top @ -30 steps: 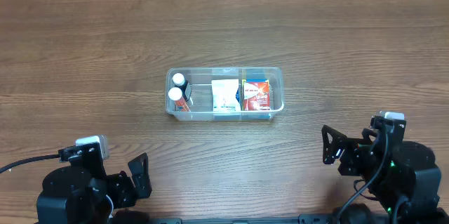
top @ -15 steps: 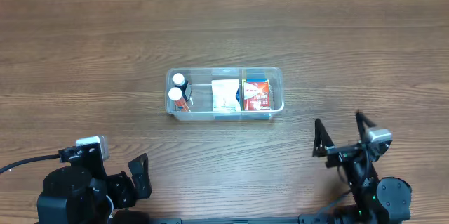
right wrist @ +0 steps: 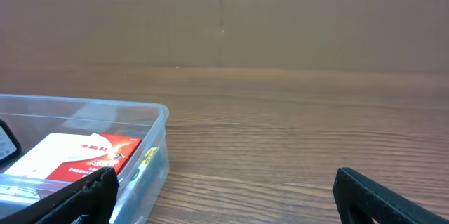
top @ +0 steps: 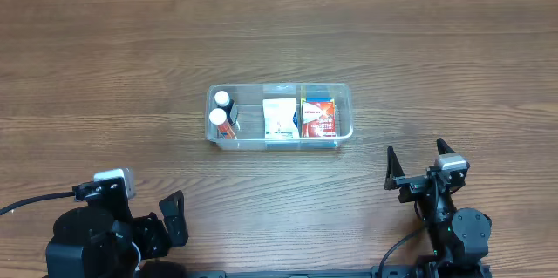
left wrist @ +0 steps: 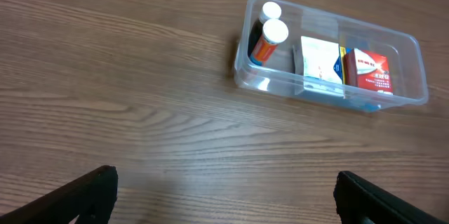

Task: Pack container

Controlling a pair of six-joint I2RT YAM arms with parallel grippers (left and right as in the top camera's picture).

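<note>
Clear container (top: 253, 144) on tabletop (top: 105, 69), bottles (top: 218, 116), white packet (top: 279, 118), red packet (top: 319, 118) inside, left pincer (top: 173, 213), right pincer (top: 415, 152) well apart.

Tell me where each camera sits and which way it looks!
Overhead: above the brown wooden table, looking straight down at the clear rectangular plastic container; the left gripper and right gripper show near the bottom edge.
Left wrist: behind the left gripper, looking forward and down at the container; its black fingertips show in the bottom corners.
Right wrist: near the tabletop, looking level past the container's end at a brown backdrop; black fingertips below.
Shared: all see the container and its red-and-white box.
</note>
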